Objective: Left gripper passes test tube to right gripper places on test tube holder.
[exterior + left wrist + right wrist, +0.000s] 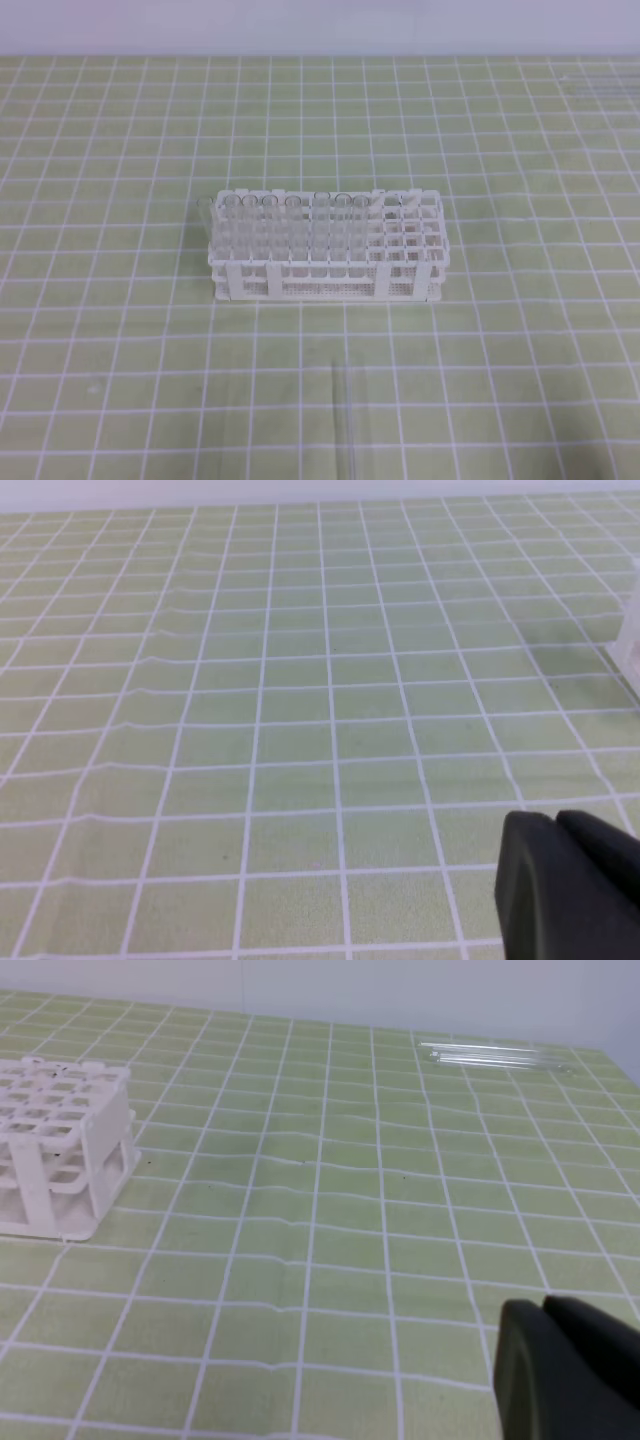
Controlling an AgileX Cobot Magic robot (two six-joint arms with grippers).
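Note:
The white test tube holder (327, 246) stands mid-table, with several clear tubes upright in its left half and its right holes bare. A slim clear test tube (346, 425) lies flat on the mat in front of the holder, faint against the grid. Only a dark blur of the right arm shows in the exterior high view, at the bottom right corner. In the left wrist view, the left gripper (553, 827) sits at the lower right over bare mat, its black fingers together and holding nothing. The right gripper (545, 1310) looks the same, shut and empty, with the holder (60, 1150) far to its left.
Several spare clear tubes (492, 1055) lie side by side near the mat's far right edge, also faint in the high view (597, 86). A sliver of the holder (632, 630) shows at the left wrist view's right edge. Green gridded mat covers the table up to a pale back wall.

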